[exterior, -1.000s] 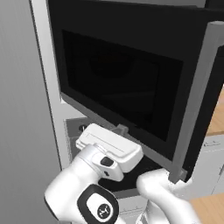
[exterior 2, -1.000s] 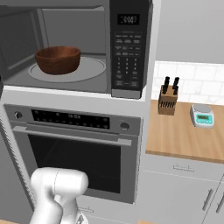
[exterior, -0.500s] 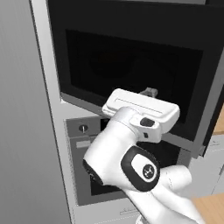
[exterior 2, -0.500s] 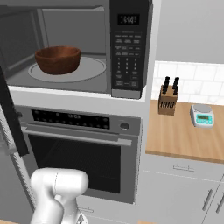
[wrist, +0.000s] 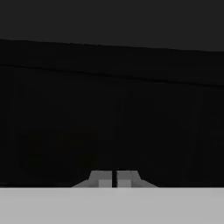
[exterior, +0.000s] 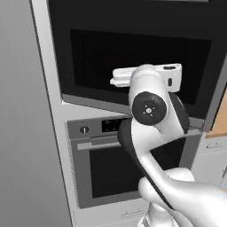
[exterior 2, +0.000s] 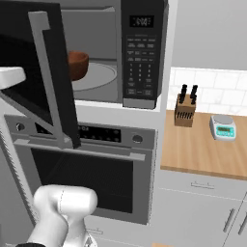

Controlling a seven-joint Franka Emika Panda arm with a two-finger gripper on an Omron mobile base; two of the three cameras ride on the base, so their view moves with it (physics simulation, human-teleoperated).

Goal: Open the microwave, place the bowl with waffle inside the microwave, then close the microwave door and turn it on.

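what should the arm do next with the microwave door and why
Probably keep pushing the microwave door toward shut. In the right base view it is swung only partway and the bowl already sits inside the microwave. In the hand view the fingers are together, facing the dark door panel, which suits a flat push rather than a grip.

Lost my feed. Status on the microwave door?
Gripper shut, empty, against the microwave door. Door partly swung, not closed. Bowl inside the microwave.

Wooden counter [exterior 2: 202,154]: knife block [exterior 2: 185,107], probably scale [exterior 2: 222,127].
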